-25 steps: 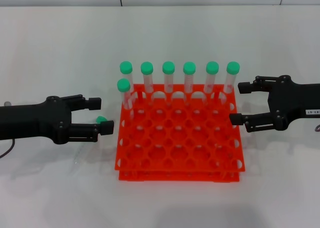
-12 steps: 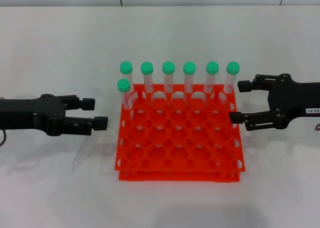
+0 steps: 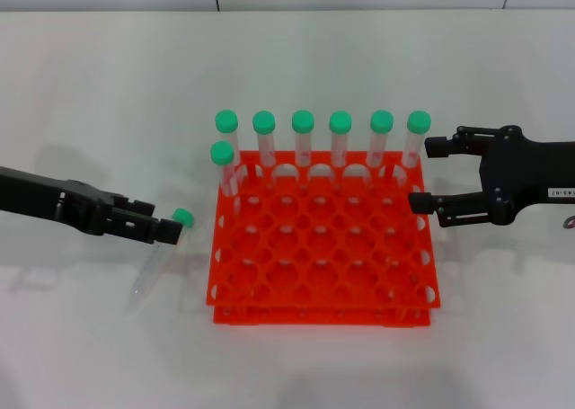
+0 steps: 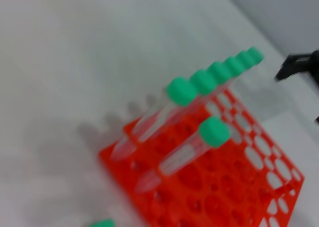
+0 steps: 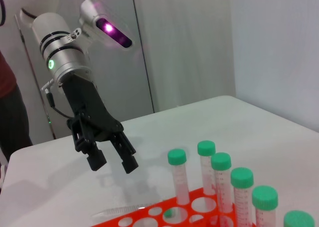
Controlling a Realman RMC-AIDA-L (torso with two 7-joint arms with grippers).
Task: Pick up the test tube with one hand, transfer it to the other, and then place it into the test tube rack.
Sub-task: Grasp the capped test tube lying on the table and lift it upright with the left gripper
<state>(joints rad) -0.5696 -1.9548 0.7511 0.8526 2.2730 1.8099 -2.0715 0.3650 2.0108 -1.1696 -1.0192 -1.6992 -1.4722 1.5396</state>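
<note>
The left pincer (image 3: 160,228), the unlabelled black one, comes in from the left edge of the surface (image 3: 108,85) with its tips well above the green cap of the test tube (image 3: 156,260). In the right wrist view its fingers (image 5: 129,162) stand spread with a gap between them, above the clear tube lying on the surface; neither tip touches the cap.

The test tube lies flat on the surface, just beside the left side of the test tube rack (image 3: 323,247). Its long axis runs slantwise: capped end toward the far edge and nearer the rack, clear pointed end toward the near-left corner. The tube body therefore stretches away from the pincer tips toward the near edge, so a grasp would likely close across the tube close under the cap.

The left arm is plainly the nearer one. The right pincer (image 3: 424,173), bearing a white label, hangs spread over the far-right corner of the rack, well apart from the tube, beside the row of standing tubes (image 3: 321,144).

Room is tight on the rack side, open toward the left and near edges.
</note>
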